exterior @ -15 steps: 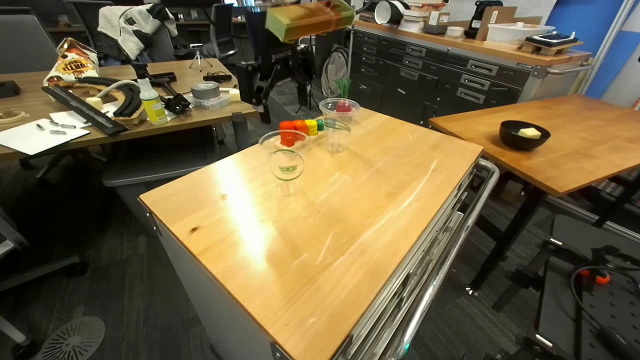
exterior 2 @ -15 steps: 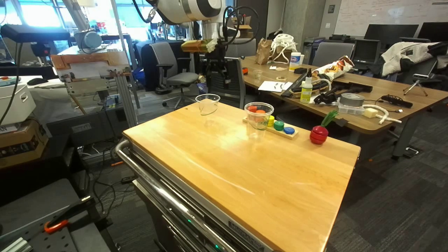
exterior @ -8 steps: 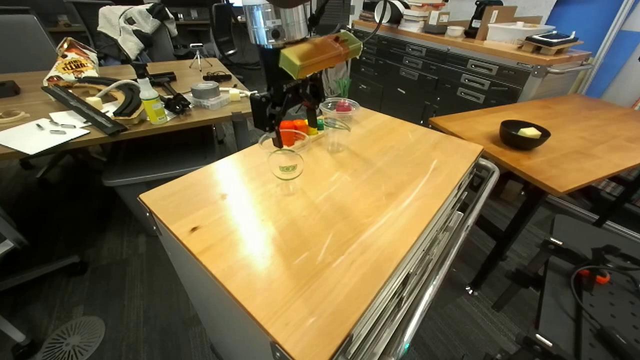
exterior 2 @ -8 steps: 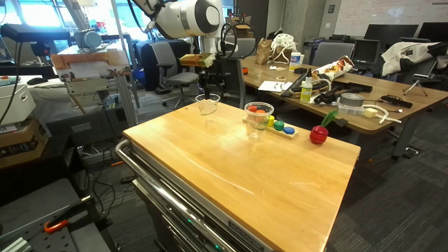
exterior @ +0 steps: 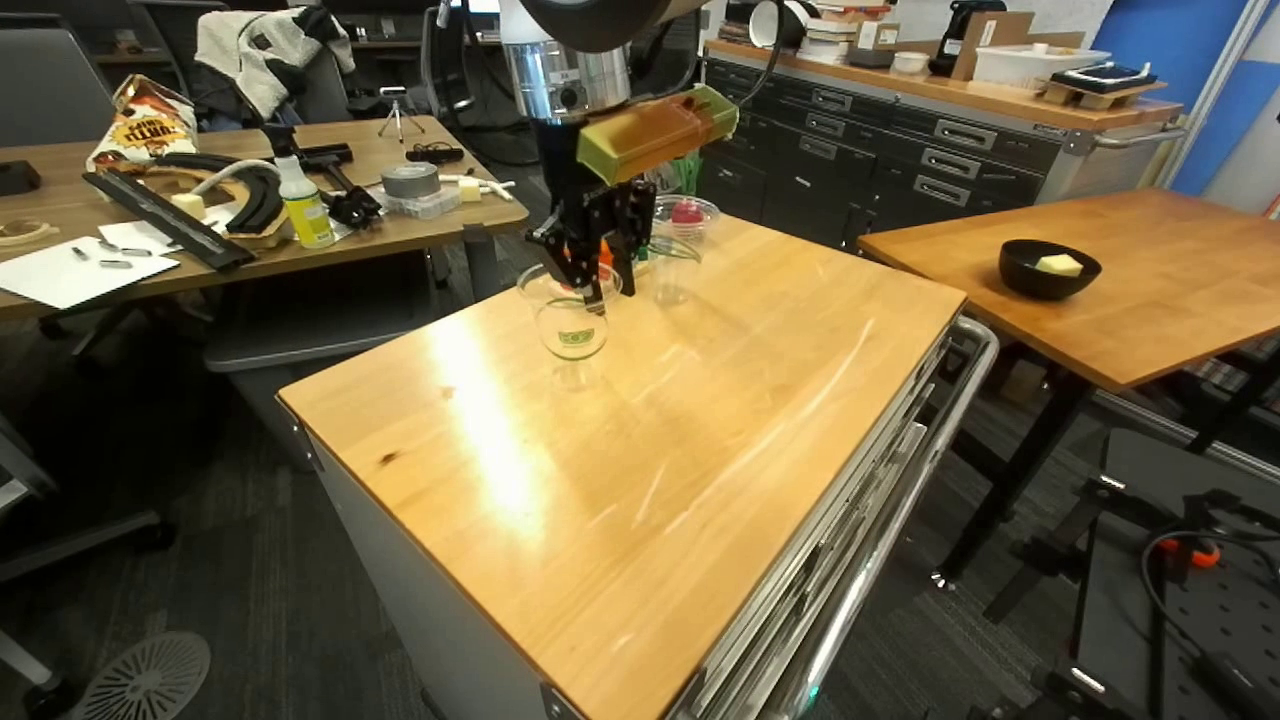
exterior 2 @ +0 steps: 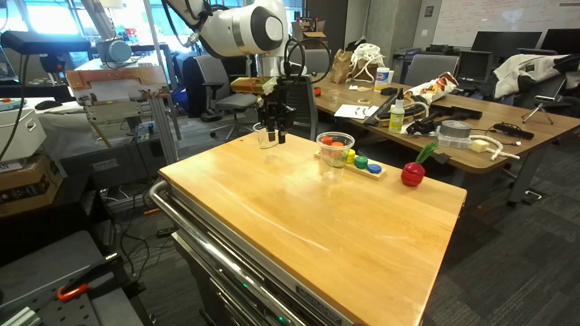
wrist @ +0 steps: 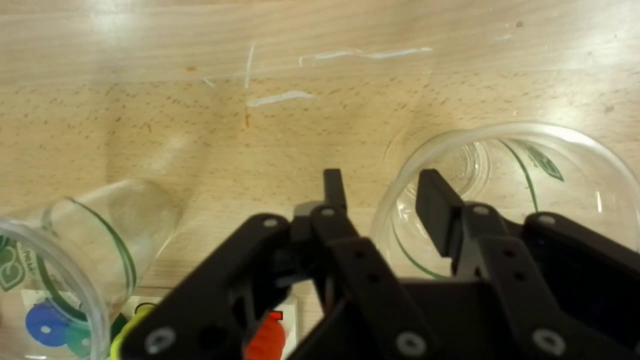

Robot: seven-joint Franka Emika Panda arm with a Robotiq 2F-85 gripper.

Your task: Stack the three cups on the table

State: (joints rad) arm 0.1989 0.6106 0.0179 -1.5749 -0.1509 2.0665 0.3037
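Observation:
Two clear cups stand upright on the table (exterior: 640,450). My gripper (exterior: 611,292) is down at the rim of the nearer cup (exterior: 570,338). In the wrist view that cup (wrist: 550,190) is at right; my gripper (wrist: 381,185) has its right finger over or inside the mouth and its left finger outside. The rim lies between them, with a gap still left, so the jaws are open. The second cup (wrist: 115,225) appears at left, also in an exterior view as a cup (exterior 2: 334,158). Its rim looks doubled; whether a third cup nests there I cannot tell.
A wooden strip with coloured blocks (exterior 2: 361,162) lies just behind the second cup, and its orange block (wrist: 267,337) shows in the wrist view. Beyond it sits a red toy radish (exterior 2: 411,174) with green leaves. A metal rail (exterior: 860,590) runs along the table's side.
From above, my gripper has come down to the nearer cup and its jaws have drawn closer together. Both cups stay where they were.

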